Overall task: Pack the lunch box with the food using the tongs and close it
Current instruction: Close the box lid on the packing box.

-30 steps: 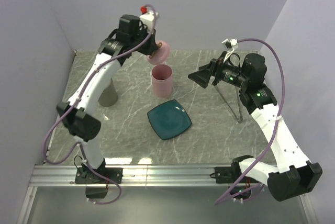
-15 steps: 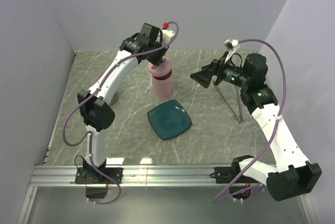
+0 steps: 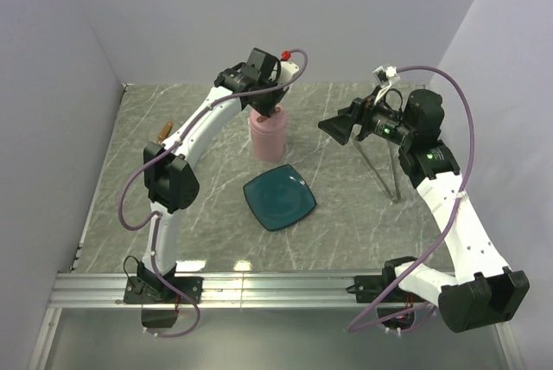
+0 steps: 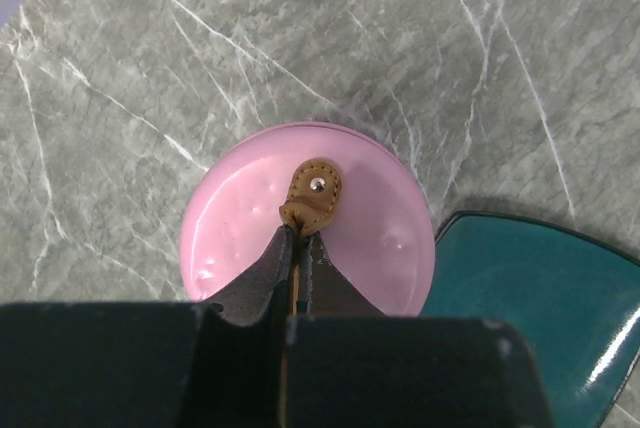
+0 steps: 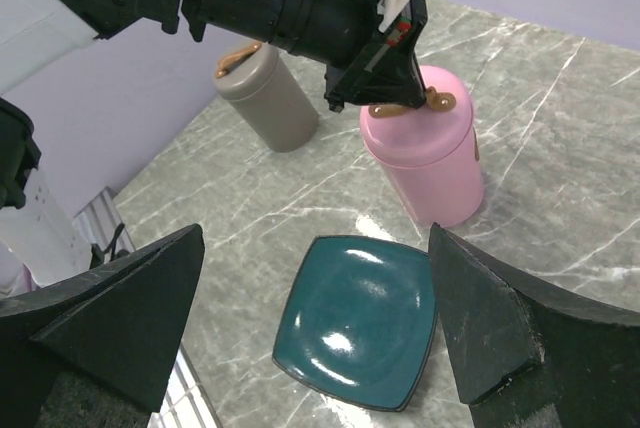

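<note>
The pink lunch box (image 3: pixel 267 138) stands upright on the table (image 3: pixel 346 223) with its lid (image 4: pixel 240 238) on. The left end effector (image 4: pixel 297 240) sits right on top of it, pinched tight on the tan leather tab (image 4: pixel 312 193) at the lid's centre. The teal plate (image 3: pixel 279 199) is just in front of the box. The right end effector (image 3: pixel 337 128) hangs off to the box's right, spread wide and holding nothing. The tongs (image 3: pixel 378 173) are further right (thin silver legs, hard to see what props them). A grey canister (image 5: pixel 268 98) stands left of the box.
</note>
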{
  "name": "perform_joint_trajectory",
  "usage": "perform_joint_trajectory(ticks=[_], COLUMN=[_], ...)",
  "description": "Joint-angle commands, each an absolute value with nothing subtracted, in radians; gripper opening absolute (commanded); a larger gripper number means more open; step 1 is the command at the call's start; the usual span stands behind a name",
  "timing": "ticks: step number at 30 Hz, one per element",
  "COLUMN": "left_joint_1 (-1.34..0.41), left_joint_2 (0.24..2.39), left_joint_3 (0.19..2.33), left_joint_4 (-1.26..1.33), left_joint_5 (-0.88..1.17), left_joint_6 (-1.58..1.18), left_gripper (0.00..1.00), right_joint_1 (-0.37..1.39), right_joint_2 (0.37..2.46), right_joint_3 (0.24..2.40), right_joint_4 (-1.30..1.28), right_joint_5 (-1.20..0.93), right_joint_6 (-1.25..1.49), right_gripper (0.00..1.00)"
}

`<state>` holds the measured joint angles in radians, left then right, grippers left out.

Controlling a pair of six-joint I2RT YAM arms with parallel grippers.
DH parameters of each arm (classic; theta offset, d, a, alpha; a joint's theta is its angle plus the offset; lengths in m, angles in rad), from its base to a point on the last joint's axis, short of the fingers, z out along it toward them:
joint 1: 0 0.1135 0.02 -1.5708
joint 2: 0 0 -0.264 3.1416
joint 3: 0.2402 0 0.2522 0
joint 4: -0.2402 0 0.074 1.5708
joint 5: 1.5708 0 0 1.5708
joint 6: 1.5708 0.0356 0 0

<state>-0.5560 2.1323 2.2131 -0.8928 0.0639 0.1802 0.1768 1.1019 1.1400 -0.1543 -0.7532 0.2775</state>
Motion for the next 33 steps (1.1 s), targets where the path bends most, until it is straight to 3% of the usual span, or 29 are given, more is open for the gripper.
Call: perform_joint_trajectory(ticks=[1, 33], left_joint_1=[-0.565, -0.563], left_joint_2=[2.147, 2.085], left_joint_3=[2.266, 2.103], left_joint_4=[-0.858, -0.815], left_joint_5=[0.037, 0.052], left_joint_6=[0.202, 0.161], left_gripper=[0.00, 0.00], right_joint_1=[0.170, 0.164], right_joint_2=[1.088, 1.117], right_joint_3=[1.147, 1.164], right_joint_4=[-0.153, -0.173], right_joint_5=[-0.772, -0.790], right_joint_6=[0.258, 0.244], right_gripper=[1.00, 1.00])
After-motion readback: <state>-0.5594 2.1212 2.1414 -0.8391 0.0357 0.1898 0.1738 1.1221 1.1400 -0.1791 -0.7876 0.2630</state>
